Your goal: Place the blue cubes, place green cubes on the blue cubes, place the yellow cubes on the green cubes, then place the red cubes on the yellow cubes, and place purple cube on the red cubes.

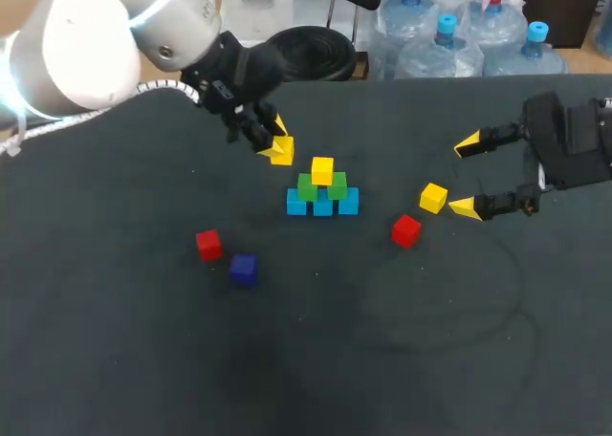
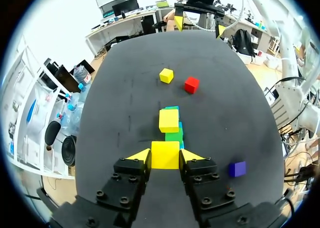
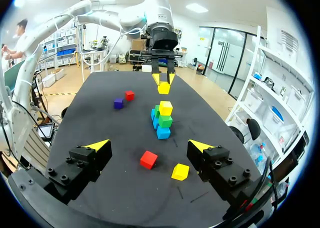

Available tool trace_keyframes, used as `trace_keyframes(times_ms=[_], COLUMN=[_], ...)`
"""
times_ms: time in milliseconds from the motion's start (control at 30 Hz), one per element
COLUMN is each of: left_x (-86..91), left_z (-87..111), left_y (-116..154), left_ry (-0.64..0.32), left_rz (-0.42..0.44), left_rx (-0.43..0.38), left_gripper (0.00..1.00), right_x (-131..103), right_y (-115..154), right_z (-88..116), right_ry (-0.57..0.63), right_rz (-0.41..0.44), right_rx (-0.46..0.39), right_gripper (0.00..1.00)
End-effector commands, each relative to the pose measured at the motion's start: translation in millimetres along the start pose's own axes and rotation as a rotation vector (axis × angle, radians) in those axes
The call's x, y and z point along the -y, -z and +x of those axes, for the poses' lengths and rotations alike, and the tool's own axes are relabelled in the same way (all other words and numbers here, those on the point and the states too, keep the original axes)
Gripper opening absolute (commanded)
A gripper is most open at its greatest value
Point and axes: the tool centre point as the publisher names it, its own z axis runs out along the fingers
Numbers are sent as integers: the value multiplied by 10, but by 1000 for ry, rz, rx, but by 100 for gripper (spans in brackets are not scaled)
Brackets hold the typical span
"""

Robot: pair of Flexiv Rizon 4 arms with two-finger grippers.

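One yellow cube (image 2: 165,154) pinched in L end effector (image 2: 166,156), left of stack (image 1: 322,192).

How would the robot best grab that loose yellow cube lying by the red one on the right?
By two opposite flat faces of the yellow cube, from straight above: it sits flat on the table, apart from the red cube, so there is room on either side. The open right gripper is nearest.
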Motion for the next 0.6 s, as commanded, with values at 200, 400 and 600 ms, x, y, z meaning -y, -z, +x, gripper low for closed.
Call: trace_keyframes(times_ms=[200,400,600], left_x=[-23,-14,7], left_z=[-38,-65,-67], left_y=[-105,-150,-180], left_ry=[8,4,10], left_rz=[-5,-1,1], left_rx=[5,11,8], left_gripper=[0,0,0], right_x=[-2,-2,-2], right_y=[0,0,0], right_z=[-3,-3,-3], right_ry=[0,0,0], right_rz=[1,1,1], right_rx=[-2,-2,-2], right_gripper=[100,100,100])
